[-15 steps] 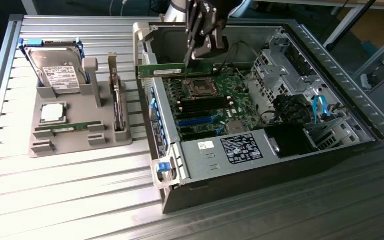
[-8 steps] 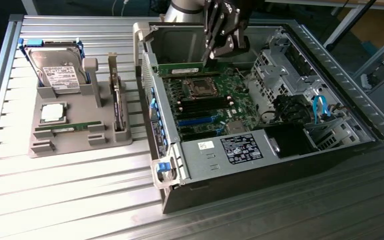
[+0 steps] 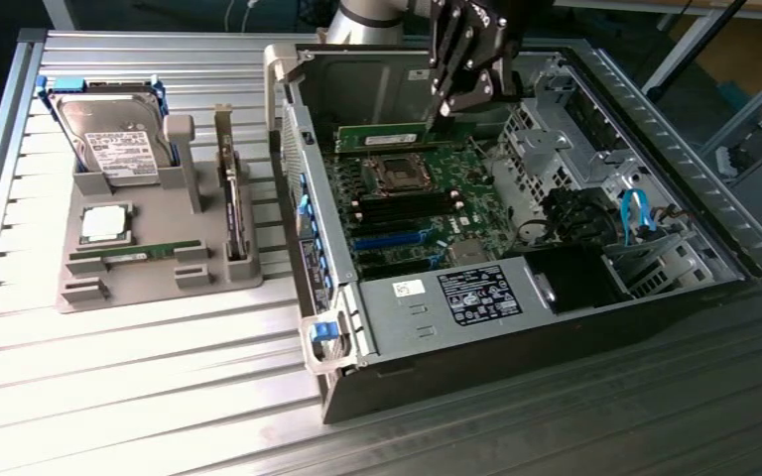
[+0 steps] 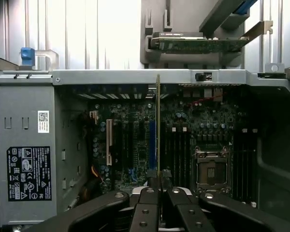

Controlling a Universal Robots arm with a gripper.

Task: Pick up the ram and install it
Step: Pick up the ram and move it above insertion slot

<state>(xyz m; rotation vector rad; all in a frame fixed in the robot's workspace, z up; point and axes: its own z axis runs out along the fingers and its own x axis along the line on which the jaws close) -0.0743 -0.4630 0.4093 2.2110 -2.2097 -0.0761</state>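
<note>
- Gripper (image 3: 443, 116) pinched shut on the ram (image 3: 384, 135), holding it by one end. The stick hangs edge-down inside the case (image 3: 291, 129), over the far end of the board (image 3: 458, 178).
- Wrist view: ram (image 4: 158, 125) seen edge-on as a thin line running straight out from the fingertips (image 4: 151, 189), so the grip looks square with no obvious twist.
- Ram looks clear of the board, not yet in a slot; install not done.
- Black slots (image 4: 178, 150) lie just beside the ram's line, w/ the socket (image 4: 211, 170) past them. Blue slot (image 4: 152, 145) sits on the other side; prob not a ram slot, don't confuse them.
- To do it well: keep the stick parallel to the slot, centre it over the slot length, and match notch to key. Notch can't be read here.
- Slot latches: can't tell if open.
- Held by one end, so the free end may tip. Go down slow and straight, press evenly.
- Watch the case wall near the gripper body.
</note>
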